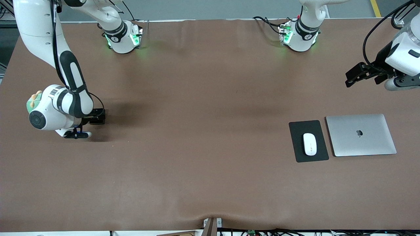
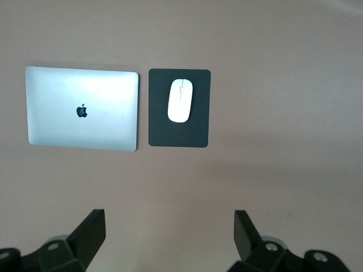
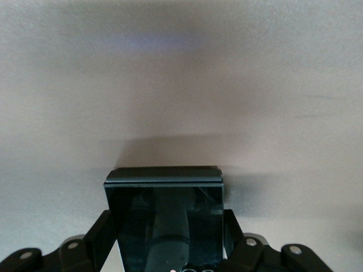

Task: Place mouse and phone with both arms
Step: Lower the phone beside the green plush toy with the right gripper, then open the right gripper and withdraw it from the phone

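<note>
The white mouse (image 1: 309, 144) (image 2: 180, 101) lies on a black pad (image 1: 299, 154) (image 2: 195, 135) toward the left arm's end of the table. The black phone (image 3: 164, 218) (image 1: 98, 117) sits within my right gripper (image 3: 167, 220) (image 1: 95, 118), low at the brown table toward the right arm's end. Its glossy face mirrors the gripper. The grip is opening to let go of it. My left gripper (image 1: 356, 76) (image 2: 170, 221) hangs open and empty over bare table.
A closed silver laptop (image 1: 361, 144) (image 2: 57, 113) lies beside the pad, toward the left arm's end. The brown cloth (image 1: 197, 131) covers the whole table. Cables run along the edge nearest the front camera.
</note>
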### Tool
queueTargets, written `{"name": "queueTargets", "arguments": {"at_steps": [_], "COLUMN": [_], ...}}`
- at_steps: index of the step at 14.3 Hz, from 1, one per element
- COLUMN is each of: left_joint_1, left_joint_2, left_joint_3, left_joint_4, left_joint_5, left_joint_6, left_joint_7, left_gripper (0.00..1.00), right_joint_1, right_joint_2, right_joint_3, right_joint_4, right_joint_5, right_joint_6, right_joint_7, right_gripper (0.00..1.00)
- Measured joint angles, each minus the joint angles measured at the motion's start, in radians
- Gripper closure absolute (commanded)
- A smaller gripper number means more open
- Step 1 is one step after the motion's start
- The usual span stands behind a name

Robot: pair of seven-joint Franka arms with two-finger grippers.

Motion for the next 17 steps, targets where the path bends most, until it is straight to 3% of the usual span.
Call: {"name": "queueTargets", "arguments": {"at_steps": [5, 11, 17], "left_joint_1": [0.001, 0.002, 0.005], "left_joint_2": [0.000, 0.000, 0.000], "left_joint_3": [0.000, 0.000, 0.004], "left_joint_4": [-0.001, -0.001, -0.001], "left_joint_5": [0.000, 0.000, 0.000], "left_joint_6": [0.002, 0.004, 0.005], "left_joint_7": [0.000, 0.000, 0.000], "left_gripper": [0.00, 0.00, 0.00], "right_joint_1": [0.005, -0.009, -0.062], "right_joint_2": [-0.003, -0.022, -0.030], "right_joint_3": [0.001, -0.013, -0.017], "right_joint_4": [0.026, 0.313, 0.522], "right_joint_5": [0.000, -0.002, -0.002], "right_joint_6": [-0.033, -0.270, -0.443], "right_joint_7": [0.000, 0.000, -0.005], "right_gripper": [0.00, 0.00, 0.00]}}
